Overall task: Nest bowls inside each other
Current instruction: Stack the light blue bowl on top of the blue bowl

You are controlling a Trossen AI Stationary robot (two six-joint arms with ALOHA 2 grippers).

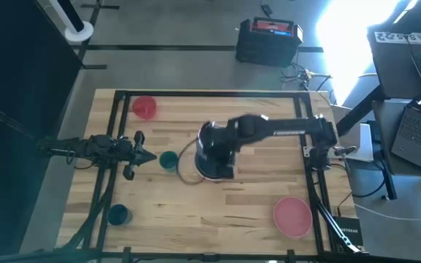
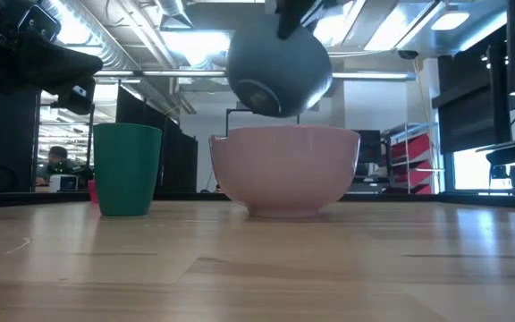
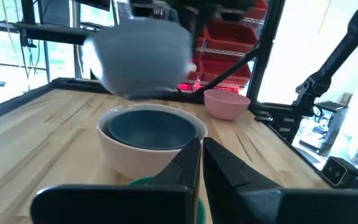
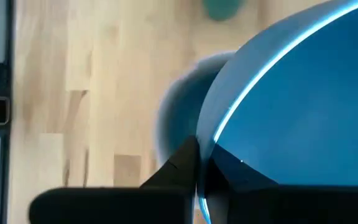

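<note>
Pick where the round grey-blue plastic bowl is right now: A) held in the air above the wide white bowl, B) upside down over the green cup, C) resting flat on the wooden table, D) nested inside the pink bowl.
A: the right gripper pinches the round grey-blue plastic bowl by its rim, clear above the wide white bowl with the navy bowl inside.

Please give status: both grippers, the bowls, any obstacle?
Right gripper shut on grey-blue bowl, above white bowl holding navy bowl. Left gripper shut, waiting. No obstacle.
</note>
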